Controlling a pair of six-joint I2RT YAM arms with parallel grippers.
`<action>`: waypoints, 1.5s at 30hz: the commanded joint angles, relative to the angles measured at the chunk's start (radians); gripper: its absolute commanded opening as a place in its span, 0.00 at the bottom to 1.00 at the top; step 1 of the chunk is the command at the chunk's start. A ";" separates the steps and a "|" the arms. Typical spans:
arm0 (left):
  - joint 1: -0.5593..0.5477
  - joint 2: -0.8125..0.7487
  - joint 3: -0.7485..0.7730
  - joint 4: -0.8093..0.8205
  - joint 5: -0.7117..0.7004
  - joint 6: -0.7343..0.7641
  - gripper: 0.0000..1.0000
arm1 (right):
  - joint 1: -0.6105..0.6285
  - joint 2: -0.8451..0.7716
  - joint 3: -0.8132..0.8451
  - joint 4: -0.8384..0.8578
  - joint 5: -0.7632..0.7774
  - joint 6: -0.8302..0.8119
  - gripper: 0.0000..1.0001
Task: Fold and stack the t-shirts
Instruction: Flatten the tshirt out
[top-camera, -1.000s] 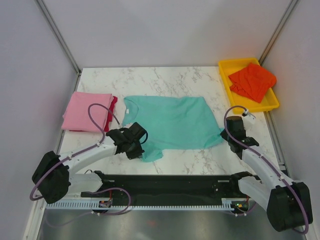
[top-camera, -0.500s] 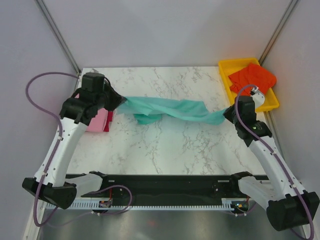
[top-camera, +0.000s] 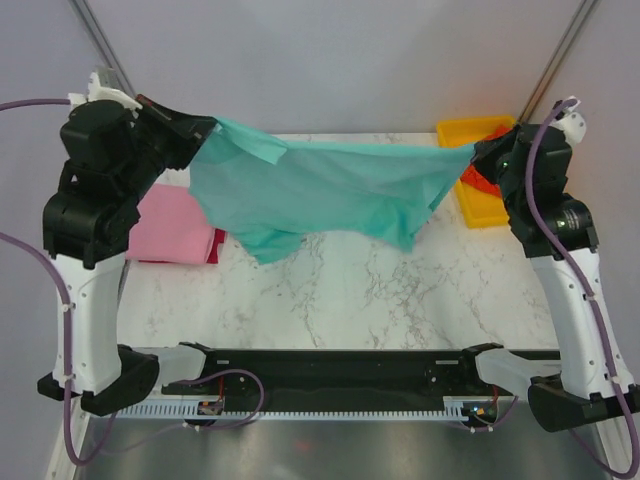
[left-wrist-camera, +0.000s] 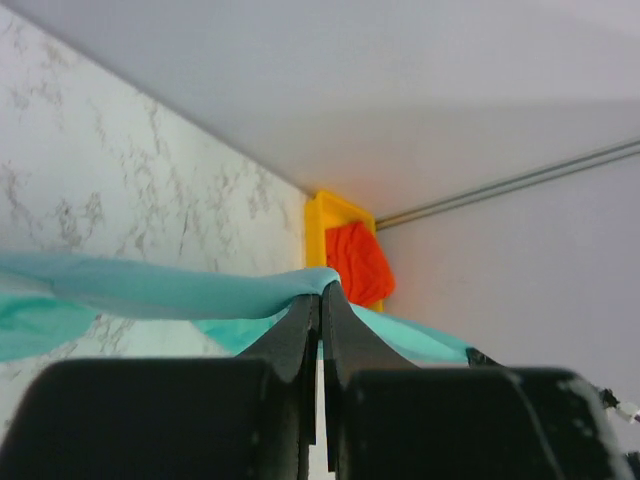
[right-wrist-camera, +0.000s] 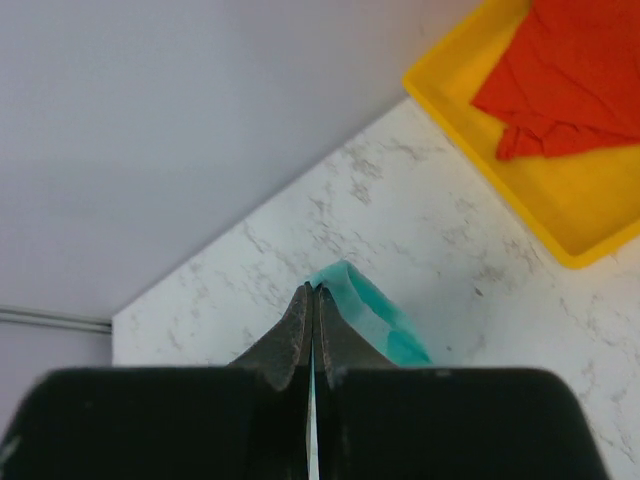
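The teal t-shirt (top-camera: 320, 190) hangs stretched high above the table between both arms, its lower part drooping. My left gripper (top-camera: 212, 124) is shut on its left corner, and the wrist view shows teal cloth (left-wrist-camera: 180, 290) pinched at the fingertips of that gripper (left-wrist-camera: 322, 292). My right gripper (top-camera: 478, 150) is shut on the right corner; teal cloth (right-wrist-camera: 375, 315) bunches at its tips (right-wrist-camera: 312, 290). A folded pink t-shirt (top-camera: 170, 225) lies at the left over a crimson t-shirt (top-camera: 216, 243). The orange-red t-shirt (right-wrist-camera: 570, 75) lies crumpled in the yellow tray.
The yellow tray (top-camera: 475, 205) stands at the table's back right corner, partly hidden by the right arm. White marble table (top-camera: 350, 290) lies below the hanging shirt. Grey walls close in the back and sides.
Both arms have risen and spread apart, lifting the teal t-shirt from flat on the table to hanging taut in the air. The pink and crimson shirts have not moved.
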 joint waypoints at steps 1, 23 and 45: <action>0.007 -0.054 0.127 0.083 -0.077 -0.006 0.02 | -0.006 -0.043 0.173 -0.045 0.026 -0.043 0.00; 0.007 -0.261 0.017 0.285 0.073 -0.210 0.02 | -0.004 -0.336 0.400 -0.043 0.066 -0.063 0.00; 0.099 0.324 -0.858 0.959 -0.226 -0.340 0.02 | -0.010 0.446 -0.498 0.809 0.045 0.279 0.00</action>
